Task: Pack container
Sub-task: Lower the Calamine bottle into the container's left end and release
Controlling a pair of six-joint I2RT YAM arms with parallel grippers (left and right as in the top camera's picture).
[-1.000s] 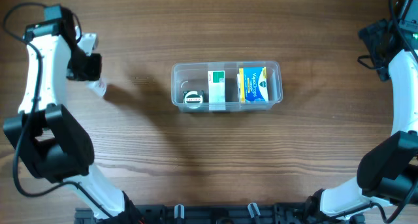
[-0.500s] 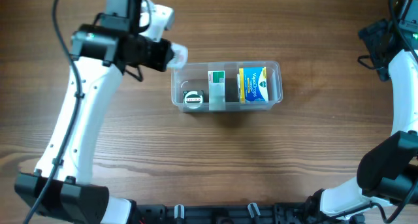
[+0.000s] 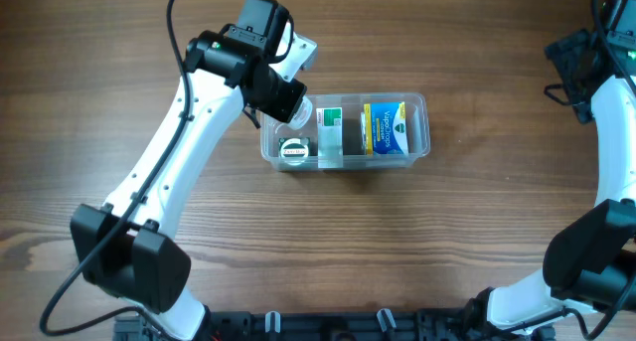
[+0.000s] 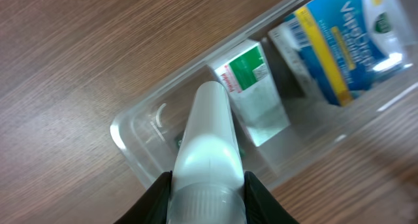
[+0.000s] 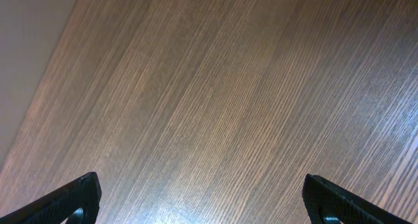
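Left gripper [image 3: 286, 94] is over the far left corner of the container [image 3: 378, 164], jaws closed against the two sides of a small white spray bottle [image 3: 301, 111]. In the left wrist view the dark fingers [image 4: 159, 196] press on the bottle's wider body, with its narrower end pointing down toward the left end of the tub. Whether the bottle touches the container's rim or floor cannot be told. The container is clear plastic, rectangular with rounded corners. It sits near the middle of the wooden table [image 3: 477, 242], slightly toward the far edge, with its long side running left to right. Contents noted: a blue and yellow box [image 3: 394, 129] with lettering beginning "Vapo" at the right end. A white box with a green panel [image 3: 329, 132] stands on edge near the middle, just beside the blue one. A small dark box with a round white label [image 3: 294, 151] lies at the near left. The far left part of the tub floor, under the bottle, is bare. Right gripper [image 5: 209, 198] is at the far right edge of the table, well apart from the container. Its fingers are spread wide over bare wood, with nothing between them.
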